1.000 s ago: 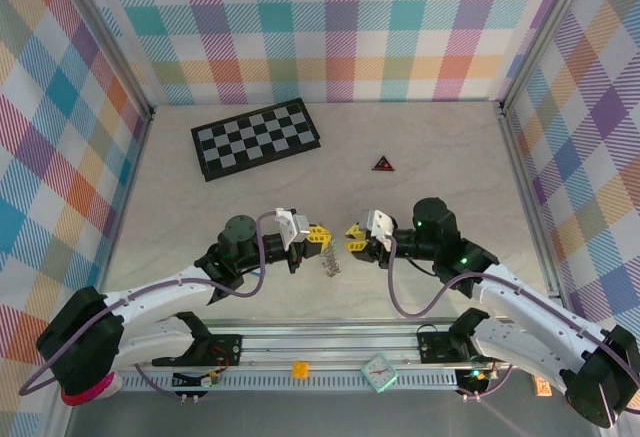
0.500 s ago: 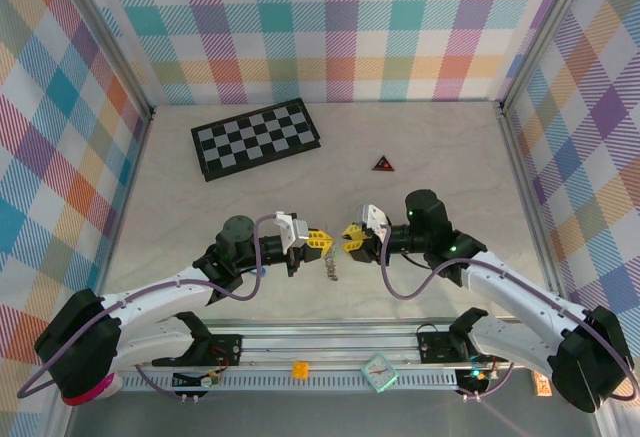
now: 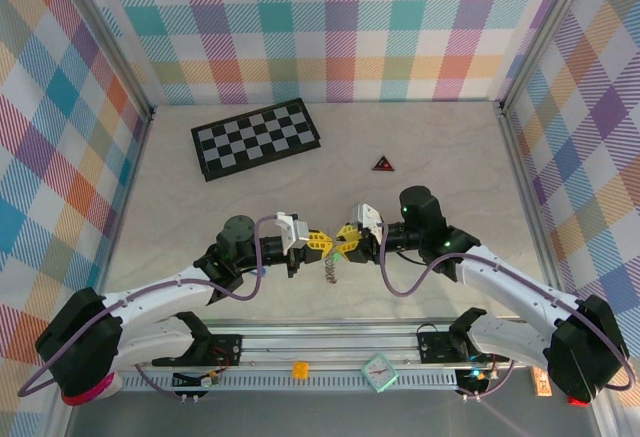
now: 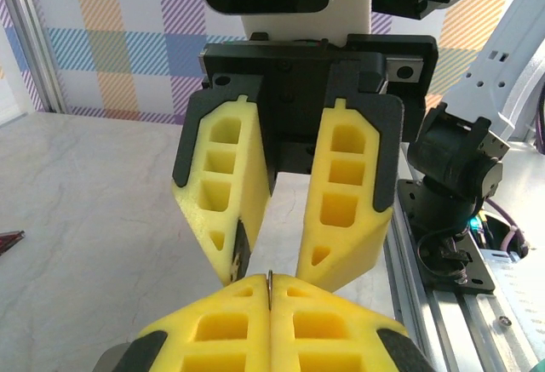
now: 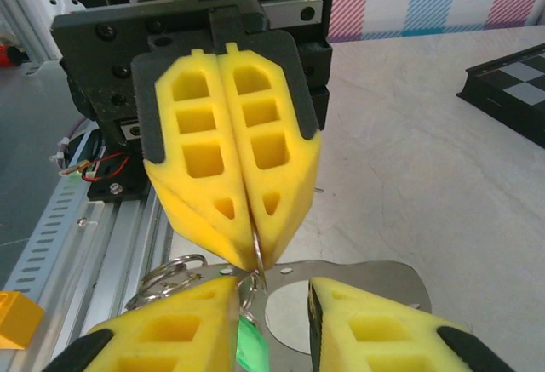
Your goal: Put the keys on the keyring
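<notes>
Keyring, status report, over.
Left tool shut on the keyring, which dangles below. Right tool open, tip to tip with it, green key at its tips. Nothing blocking.

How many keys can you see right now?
1: a green-headed key sits low between the right gripper's fingers, under the metal rings. Another key may be hidden behind those fingers.
</notes>
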`<state>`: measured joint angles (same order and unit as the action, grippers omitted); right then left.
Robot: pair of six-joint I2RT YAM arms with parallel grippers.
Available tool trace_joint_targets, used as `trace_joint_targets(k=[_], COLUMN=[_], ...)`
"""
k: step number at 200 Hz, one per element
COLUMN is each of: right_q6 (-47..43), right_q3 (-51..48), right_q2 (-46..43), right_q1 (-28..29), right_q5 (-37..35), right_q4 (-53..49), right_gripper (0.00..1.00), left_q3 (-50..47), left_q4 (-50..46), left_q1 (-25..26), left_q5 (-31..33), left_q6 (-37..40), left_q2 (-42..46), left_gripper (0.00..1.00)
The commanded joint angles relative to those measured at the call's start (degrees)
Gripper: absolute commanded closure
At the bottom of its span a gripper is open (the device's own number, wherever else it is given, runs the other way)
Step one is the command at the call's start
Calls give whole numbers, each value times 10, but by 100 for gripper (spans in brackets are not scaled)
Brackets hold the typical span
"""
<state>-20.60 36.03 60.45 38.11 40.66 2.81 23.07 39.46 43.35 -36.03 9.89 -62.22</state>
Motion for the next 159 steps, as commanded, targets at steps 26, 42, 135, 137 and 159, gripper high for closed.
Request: trace_joint_targets(k=[26,42,135,137,159], right_q6=[-12,-11,-14,-16,-39], right_q3=[17,18,19,20,41], right_q2=[9,14,22,22,20], right_q1=[9,10,10,10,10], right_q5=[25,27,36,34,9], right_q4=[18,21,28,25,-35], right_gripper=[77,80,100,100,100], left_q3=[13,12,11,11,17], left_q4=[61,70,62,58,-16], left_q1=[-2,-2,-2,-2,-3], left_q5=[-19,-20,14,18,51], left_q6=[-8,-13,-17,-15,10], left_q2=[-4,-8,-10,-9,20], left_gripper=[100,100,93,91,71])
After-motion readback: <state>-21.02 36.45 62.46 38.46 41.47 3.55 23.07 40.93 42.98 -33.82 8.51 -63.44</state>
